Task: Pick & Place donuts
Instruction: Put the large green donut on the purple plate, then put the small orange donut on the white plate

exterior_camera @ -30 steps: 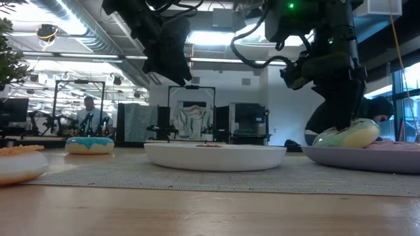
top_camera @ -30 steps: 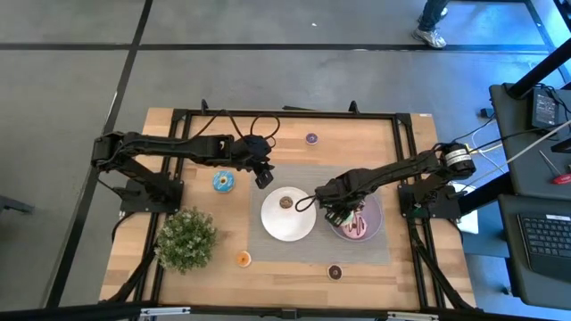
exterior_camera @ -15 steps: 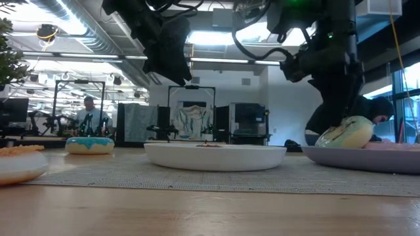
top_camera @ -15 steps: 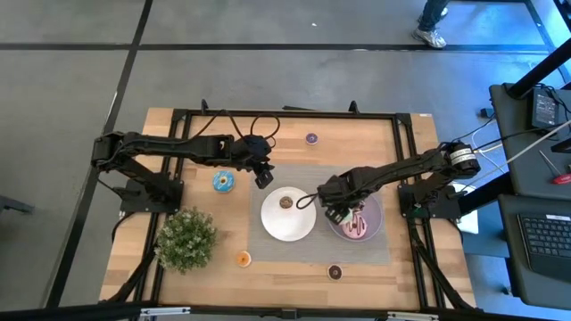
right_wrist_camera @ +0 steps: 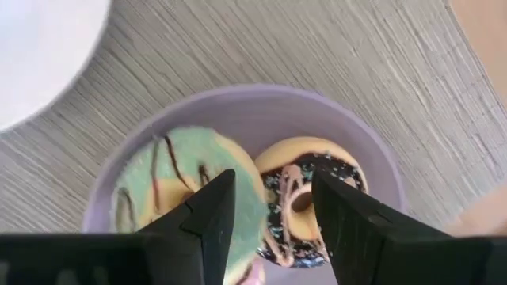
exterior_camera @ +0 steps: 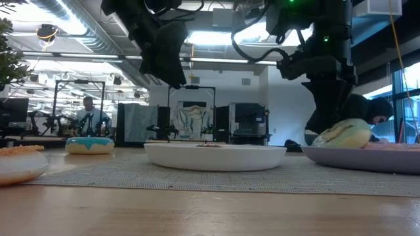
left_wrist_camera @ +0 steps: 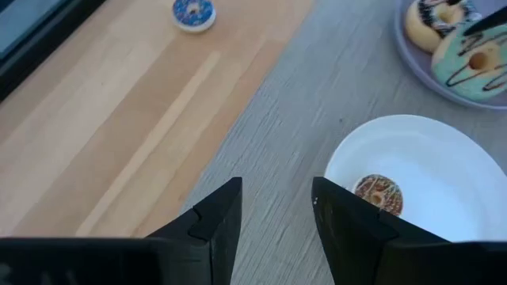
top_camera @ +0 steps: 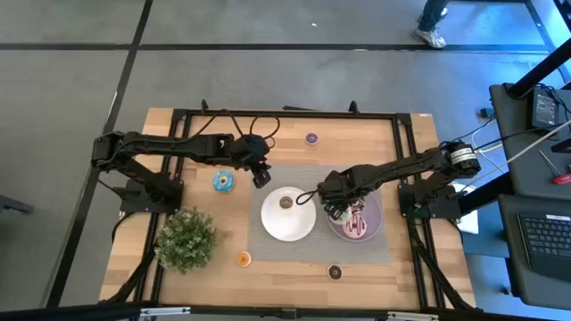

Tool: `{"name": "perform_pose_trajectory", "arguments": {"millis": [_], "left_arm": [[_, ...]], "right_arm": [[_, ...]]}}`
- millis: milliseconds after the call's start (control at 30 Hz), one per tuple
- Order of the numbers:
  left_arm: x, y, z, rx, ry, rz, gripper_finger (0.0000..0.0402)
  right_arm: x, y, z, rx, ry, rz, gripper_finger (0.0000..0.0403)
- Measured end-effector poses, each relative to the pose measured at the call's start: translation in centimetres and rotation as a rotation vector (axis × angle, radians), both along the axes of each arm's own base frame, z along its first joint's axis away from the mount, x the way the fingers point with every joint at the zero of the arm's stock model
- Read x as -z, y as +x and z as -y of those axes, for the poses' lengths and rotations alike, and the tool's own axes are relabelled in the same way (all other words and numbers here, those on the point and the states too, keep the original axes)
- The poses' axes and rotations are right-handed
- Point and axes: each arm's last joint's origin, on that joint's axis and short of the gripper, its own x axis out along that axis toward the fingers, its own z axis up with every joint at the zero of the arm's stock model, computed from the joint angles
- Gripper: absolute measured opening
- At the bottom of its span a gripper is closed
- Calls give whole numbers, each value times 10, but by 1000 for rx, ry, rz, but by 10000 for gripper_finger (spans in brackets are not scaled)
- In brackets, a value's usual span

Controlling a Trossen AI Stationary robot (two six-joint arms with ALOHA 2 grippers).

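Over purple plate (right_wrist_camera: pixel 341 127), right hand (right_wrist_camera: pixel 265 207) open, no labels.

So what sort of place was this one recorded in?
Most likely a robotics lab or workshop: a wooden table in a black frame on a bare concrete floor, exposed ceiling ducts, more equipment benches behind, where a person sits, and a laptop beside the rig.

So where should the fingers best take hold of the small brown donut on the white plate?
Probably from straight above, across its ring: the small brown donut lies flat and alone on the white plate, with bare plate around it for the fingers.
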Motion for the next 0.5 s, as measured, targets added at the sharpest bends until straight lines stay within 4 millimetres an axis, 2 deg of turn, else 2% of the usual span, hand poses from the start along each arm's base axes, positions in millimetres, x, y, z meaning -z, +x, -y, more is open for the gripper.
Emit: {"name": "perform_pose_trajectory", "arguments": {"millis": [267,367,500], "left_arm": [[3,-4,1,-4,-18,-42,152],[5,-7,1,-1,-30,-81,152],[7,-9,4,17,-92,-106,149]], "right_arm": [[-3,-8,3,-3,-60,-57,170],[-14,-16,5,23,-102,-46,170],[-36,-26,10,47,-94,56,170]]}}
